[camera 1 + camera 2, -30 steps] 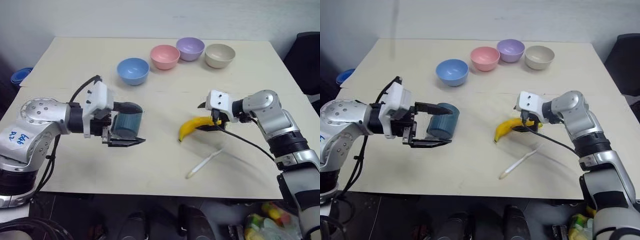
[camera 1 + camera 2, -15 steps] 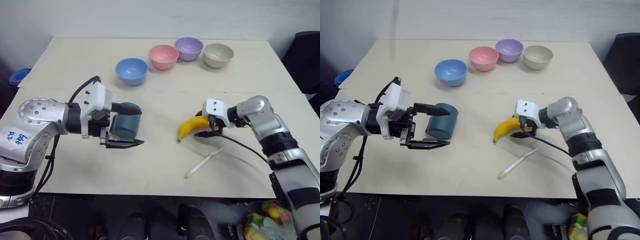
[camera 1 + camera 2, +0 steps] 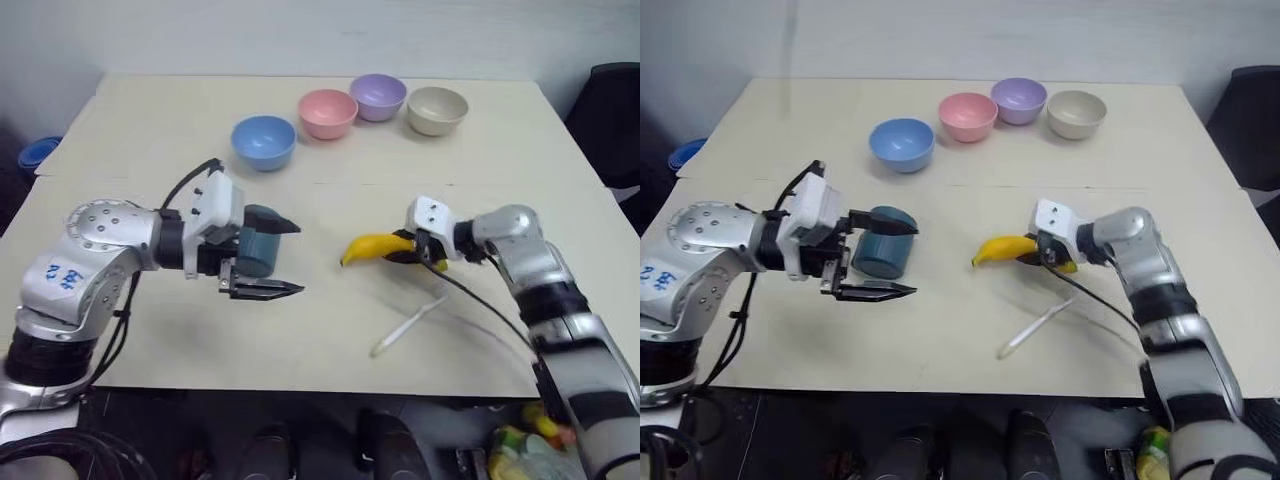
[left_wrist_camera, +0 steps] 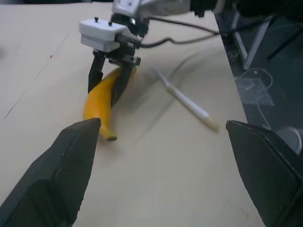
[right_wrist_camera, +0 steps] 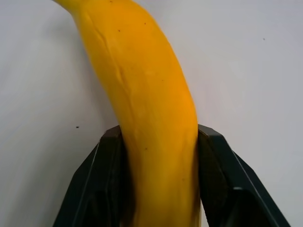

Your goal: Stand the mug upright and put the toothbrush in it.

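Observation:
The dark teal mug (image 3: 262, 252) lies on its side left of the table's middle, partly behind my left gripper (image 3: 300, 259). That gripper is open wide, and in the left wrist view nothing sits between its fingers (image 4: 57, 184). The white toothbrush (image 3: 408, 325) lies flat near the front edge. Just beyond it my right gripper (image 3: 418, 252) is shut on a yellow banana (image 3: 370, 247), and both of its fingers (image 5: 102, 179) press the banana's sides.
At the back of the table (image 3: 150, 120) stand a blue bowl (image 3: 264, 142), a pink bowl (image 3: 328, 113), a purple bowl (image 3: 378, 97) and a beige bowl (image 3: 437, 109). A black chair (image 3: 612, 120) stands off the table's right side.
My right gripper has come down and closed on the banana, whose free end has swung to the left. My left gripper has shifted a little to the right.

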Robot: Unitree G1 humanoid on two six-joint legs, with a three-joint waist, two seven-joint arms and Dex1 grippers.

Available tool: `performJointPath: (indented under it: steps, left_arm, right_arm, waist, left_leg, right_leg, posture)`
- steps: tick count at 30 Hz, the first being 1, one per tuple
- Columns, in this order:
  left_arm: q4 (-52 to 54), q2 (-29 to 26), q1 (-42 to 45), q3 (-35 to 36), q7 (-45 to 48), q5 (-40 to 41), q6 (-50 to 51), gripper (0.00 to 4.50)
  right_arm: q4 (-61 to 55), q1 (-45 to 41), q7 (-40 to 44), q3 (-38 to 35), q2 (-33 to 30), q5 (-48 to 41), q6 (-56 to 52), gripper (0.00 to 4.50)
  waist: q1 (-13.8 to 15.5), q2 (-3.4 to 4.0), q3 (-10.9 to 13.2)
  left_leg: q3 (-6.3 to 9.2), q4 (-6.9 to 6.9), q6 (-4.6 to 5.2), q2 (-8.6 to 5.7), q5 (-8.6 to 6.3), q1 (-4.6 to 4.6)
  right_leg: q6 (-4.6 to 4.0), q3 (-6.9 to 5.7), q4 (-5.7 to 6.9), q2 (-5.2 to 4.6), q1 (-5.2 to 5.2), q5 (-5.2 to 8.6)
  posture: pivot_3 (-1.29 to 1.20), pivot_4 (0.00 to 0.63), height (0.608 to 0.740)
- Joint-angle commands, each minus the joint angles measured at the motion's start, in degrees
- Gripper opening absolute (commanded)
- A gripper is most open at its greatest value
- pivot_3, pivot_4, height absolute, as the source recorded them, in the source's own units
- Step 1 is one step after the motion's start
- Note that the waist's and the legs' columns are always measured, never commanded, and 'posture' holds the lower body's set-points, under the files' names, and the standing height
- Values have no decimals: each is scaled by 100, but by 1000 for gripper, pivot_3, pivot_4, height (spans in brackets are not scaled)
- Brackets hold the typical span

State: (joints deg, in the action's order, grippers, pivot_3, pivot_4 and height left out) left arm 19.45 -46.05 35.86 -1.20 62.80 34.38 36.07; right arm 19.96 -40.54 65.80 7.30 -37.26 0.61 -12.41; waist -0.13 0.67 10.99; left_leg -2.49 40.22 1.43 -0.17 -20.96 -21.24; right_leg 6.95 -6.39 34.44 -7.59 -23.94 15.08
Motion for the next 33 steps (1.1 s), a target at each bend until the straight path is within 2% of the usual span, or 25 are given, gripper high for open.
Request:
performJointPath:
  steps: [1, 3, 5, 8, 14, 16, 18, 20, 24, 25, 29, 33]
  left_arm:
    - [70, 95, 62, -92, 92, 69, -35, 4500]
    - [47, 169, 77, -179, 172, 65, -58, 4500]
    - [-84, 377, 216, -385, 293, 52, -107, 4500]
    - [-317, 583, 401, -571, 466, -58, -252, 4500]
    - [-917, 869, 835, -791, 793, -291, -566, 4500]
    - [-1047, 906, 921, -821, 878, -339, -632, 4500]
    - [-1134, 910, 950, -824, 944, -397, -689, 4500]
    - [-1186, 890, 944, -809, 969, -458, -748, 4500]
    - [-1195, 801, 837, -625, 860, -500, -704, 4500]
    - [-1168, 763, 792, -560, 821, -494, -679, 4500]
    - [-937, 470, 530, -136, 555, -385, -441, 4500]
    - [-679, 92, 220, 681, 79, -37, 181, 4500]
  right_arm:
    - [-1981, 912, -550, -1212, -662, -319, -1151, 1660]
    - [-2685, 1510, -877, -1768, -879, -362, -1765, 1660]
    - [-3424, 2606, -1138, -2869, -1058, -247, -2428, 1660]
    - [-4104, 3658, -1435, -3853, -955, -296, -3124, 1660]
    - [-4630, 4908, -1962, -4492, -463, -376, -3425, 1660]
    - [-4696, 4975, -2145, -4556, -282, -470, -3510, 1660]
    - [-4729, 4950, -2224, -4578, -136, -680, -3611, 2384]
    - [-4704, 4910, -2395, -4557, -79, -740, -3633, 2901]
    - [-4711, 4930, -2526, -4550, -218, -876, -3659, 4299]
    - [-4700, 4938, -2504, -4562, -308, -909, -3665, 4449]
    - [-4733, 4669, -2163, -4715, -922, -1312, -3804, 4449]
    - [-4936, 3705, -1583, -4821, -1499, -2558, -4528, 4449]
  waist:
    - [98, 4, 2]
    - [127, 3, 2]
    - [190, 2, -1]
    - [287, 0, -2]
    - [167, 1, -3]
    - [140, 1, -3]
    - [129, 1, -3]
    - [133, 1, -3]
    - [154, 1, -3]
    - [162, 1, -3]
    - [140, 2, -3]
    - [90, -1, -1]
  left_leg:
    - [1, 0, 0, -3, 0, -2]
    - [-9, 5, 1, -5, -1, 0]
    - [-17, 7, 3, -5, 0, 5]
    - [-44, 10, 3, -6, 1, 12]
    - [-68, 5, 7, -16, 2, 32]
    - [-67, 1, 7, -15, 2, 37]
    - [-65, -10, 7, -15, 2, 52]
    - [-58, -17, 7, -15, 2, 64]
    - [-53, -16, 8, -13, 2, 65]
    - [-52, -16, 9, -12, 1, 65]
    - [-51, -15, 17, -8, -2, 64]
    - [-49, -16, 18, 6, -3, 68]
  right_leg:
    - [0, -1, 1, -3, 0, 0]
    - [2, 3, -1, -1, 2, -1]
    - [4, 10, 3, -1, 4, -2]
    - [3, -6, -3, 4, 24, -2]
    - [4, 19, 3, 15, 25, -4]
    - [4, 25, 4, 17, 24, -4]
    - [4, 40, 6, 17, 25, -4]
    - [4, 49, 8, 16, 26, -4]
    - [4, 50, 7, 15, 28, -4]
    - [4, 49, 7, 14, 28, -4]
    - [4, 51, 6, 8, 29, -4]
    - [3, 51, 7, 13, 29, -3]
  posture:
    - [0, 150, 740]
    - [0, 150, 740]
    - [0, 150, 740]
    - [0, 150, 740]
    - [0, 150, 740]
    - [0, 150, 740]
    - [0, 150, 740]
    - [0, 150, 740]
    - [0, 150, 740]
    - [0, 150, 740]
    - [0, 150, 740]
    - [0, 150, 740]
